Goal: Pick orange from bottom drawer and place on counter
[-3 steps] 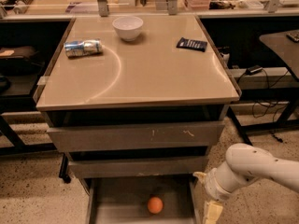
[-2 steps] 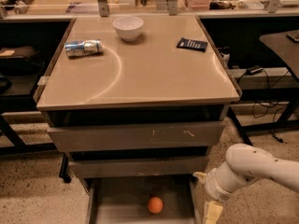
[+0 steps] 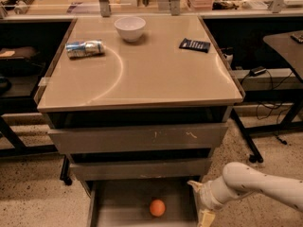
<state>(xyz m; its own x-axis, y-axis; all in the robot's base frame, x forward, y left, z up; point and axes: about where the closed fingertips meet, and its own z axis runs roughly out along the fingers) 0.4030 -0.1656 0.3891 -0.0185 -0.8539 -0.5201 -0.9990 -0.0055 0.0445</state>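
The orange [image 3: 157, 207] lies on the flat grey floor of the open bottom drawer [image 3: 123, 203], a little right of the middle. The beige counter [image 3: 142, 67] tops the grey drawer cabinet above it. My white arm comes in from the lower right, and the gripper [image 3: 204, 215] is at the drawer's right rail, right of the orange and apart from it. Its whitish body and pale fingers [image 3: 206, 217] show at the bottom edge, one finger pointing left and the other down.
On the counter stand a white bowl [image 3: 130, 28] at the back, a crushed silver can [image 3: 85, 48] at the left and a dark packet [image 3: 194, 45] at the right. The two upper drawer fronts [image 3: 137, 138] are closed. Dark tables flank the cabinet.
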